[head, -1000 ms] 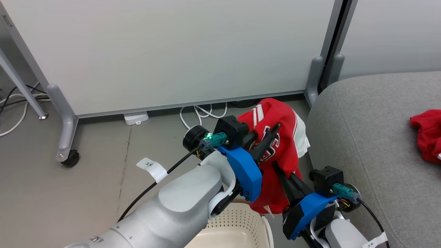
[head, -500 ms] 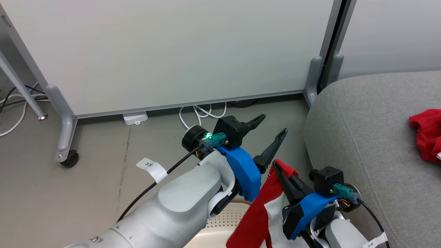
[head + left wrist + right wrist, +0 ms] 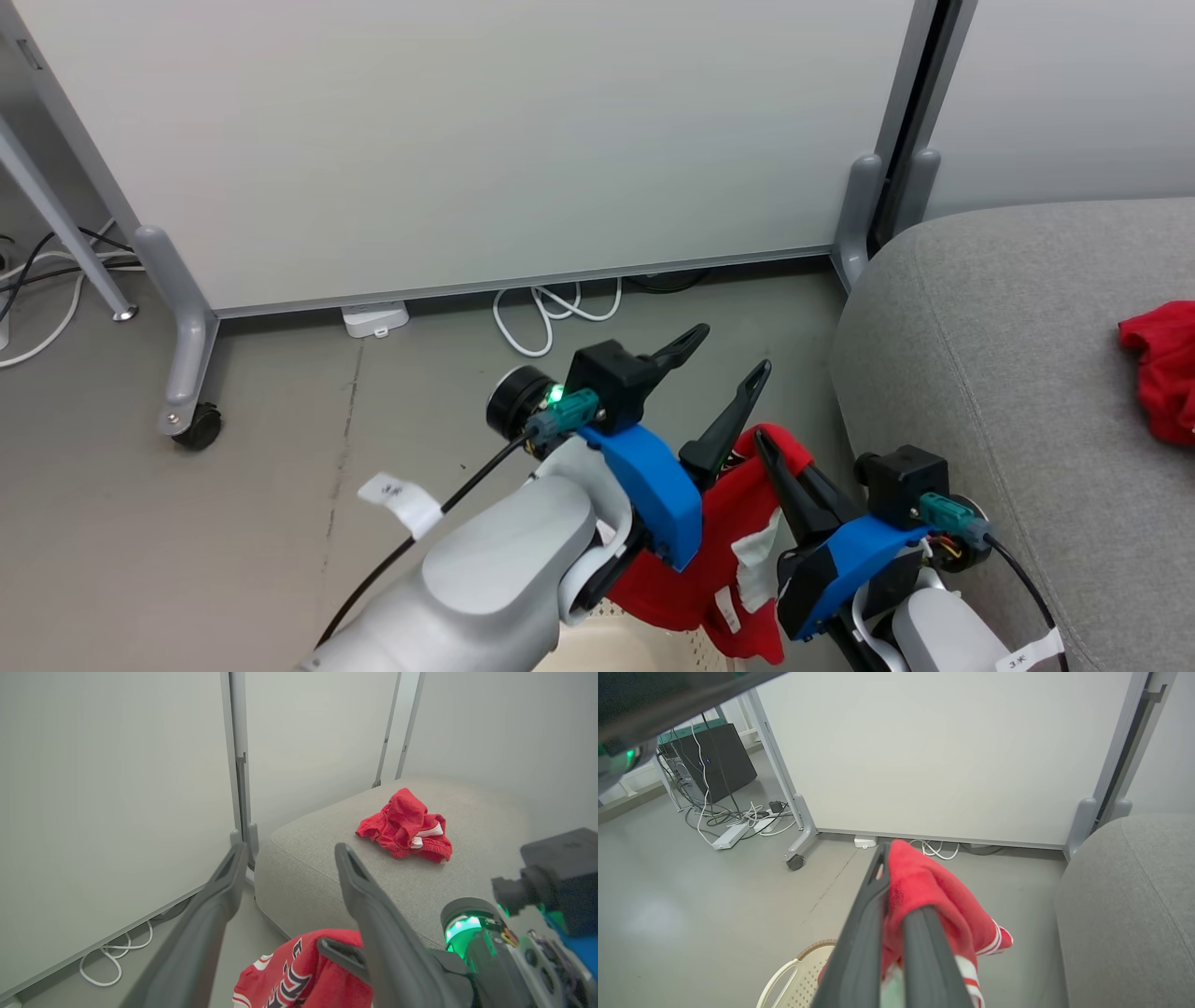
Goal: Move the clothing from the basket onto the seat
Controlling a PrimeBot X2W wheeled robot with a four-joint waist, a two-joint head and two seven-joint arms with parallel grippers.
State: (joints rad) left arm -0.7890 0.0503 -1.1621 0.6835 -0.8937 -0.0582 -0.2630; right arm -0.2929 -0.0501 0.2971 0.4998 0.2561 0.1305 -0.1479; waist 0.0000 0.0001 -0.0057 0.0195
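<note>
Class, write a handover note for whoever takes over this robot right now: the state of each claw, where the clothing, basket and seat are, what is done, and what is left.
Right claw: shut on the jersey, which hangs over the basket, beside the seat.
Left claw: open and empty, just above the jersey.
Done: one red garment lies on the seat.
Left: carry the jersey across to the seat and release it there. The basket's inside is mostly hidden, so check it afterwards.
</note>
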